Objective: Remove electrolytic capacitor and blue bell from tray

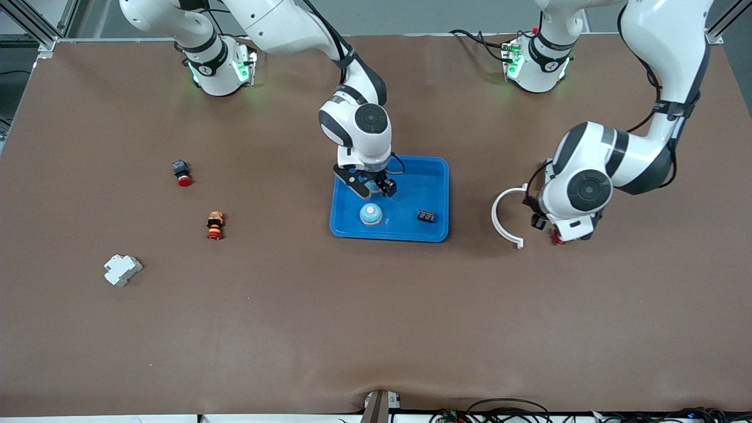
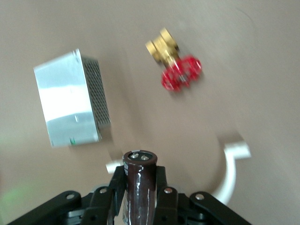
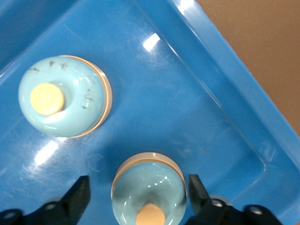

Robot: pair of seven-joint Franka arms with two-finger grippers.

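My left gripper (image 1: pixel 545 226) is in the air over the table beside the blue tray (image 1: pixel 437 176), toward the left arm's end. In the left wrist view it (image 2: pixel 139 172) is shut on a dark brown capacitor (image 2: pixel 139 187), held upright between the fingers. My right gripper (image 1: pixel 370 185) is low over the tray. In the right wrist view it (image 3: pixel 138 186) is open, with a light blue bell (image 3: pixel 149 187) resting on the tray floor between the fingers, clear of both. A second light blue bell (image 1: pixel 371 214) stands in the tray nearer the front camera and also shows in the right wrist view (image 3: pixel 63 96).
A small black part (image 1: pixel 426 216) lies in the tray. A white curved ring (image 1: pixel 504 216), a red-handled brass valve (image 2: pixel 174 65) and a silver mesh box (image 2: pixel 70 105) lie under the left gripper. Two red push buttons (image 1: pixel 181 172) (image 1: pixel 215 225) and a white breaker (image 1: pixel 122 269) lie toward the right arm's end.
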